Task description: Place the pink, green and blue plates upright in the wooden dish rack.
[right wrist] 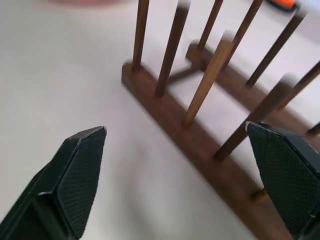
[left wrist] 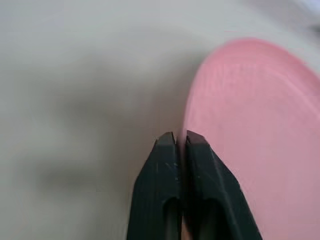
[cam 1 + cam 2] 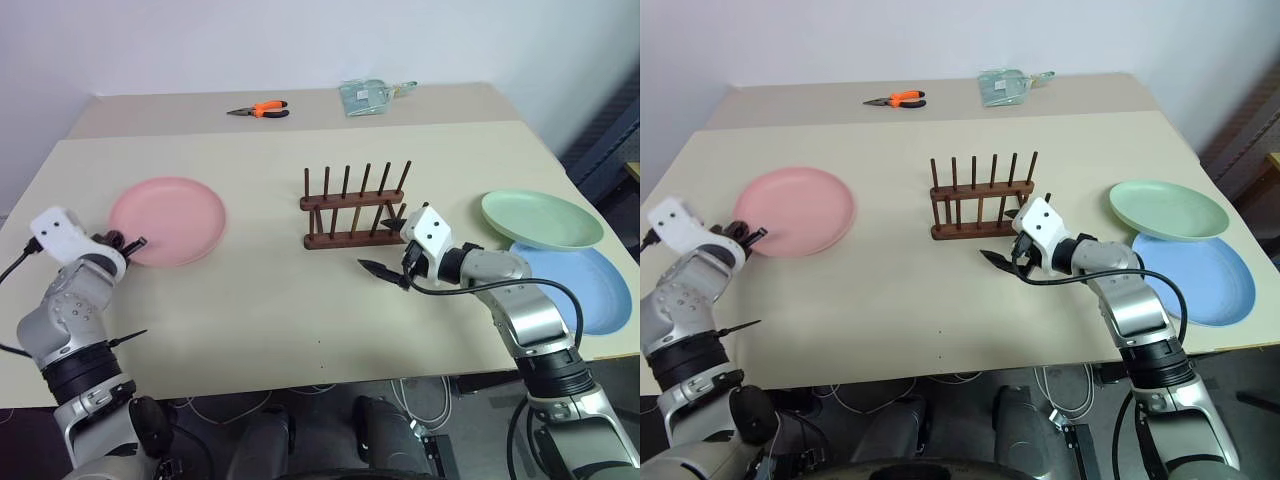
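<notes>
The pink plate (image 3: pixel 168 220) is held up at the table's left. My left gripper (image 3: pixel 130 242) is at its near left rim, shut, and in the left wrist view the rim of the pink plate (image 2: pixel 250 125) runs into the thin slit between the fingers (image 2: pixel 162 180). The wooden dish rack (image 3: pixel 352 208) stands empty mid-table. My right gripper (image 3: pixel 385 247) hovers open just before its near right end, the rack's pegs (image 1: pixel 207 85) between its wide-set fingers (image 1: pixel 80 180). The green plate (image 3: pixel 540 218) rests at the right, overlapping the blue plate (image 3: pixel 585 285).
Orange-handled pliers (image 3: pixel 260 110) and a clear plastic bag (image 3: pixel 368 95) lie on the rear table. The blue plate sits close to the table's right edge (image 3: pixel 600 345). Bare tabletop (image 3: pixel 270 300) stretches between the pink plate and the rack.
</notes>
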